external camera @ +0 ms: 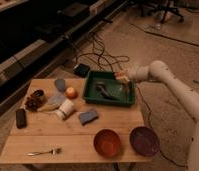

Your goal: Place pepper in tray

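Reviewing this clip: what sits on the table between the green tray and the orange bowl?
In the camera view, only a blue-grey sponge lies near that stretch, left of the line from tray to orange bowl; otherwise bare wood. The hand hovers at the tray's far right corner.

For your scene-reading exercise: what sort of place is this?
Probably a robotics lab: cables trail across the bare floor, and a table holds test props. The end effector hovers at the tray rim.
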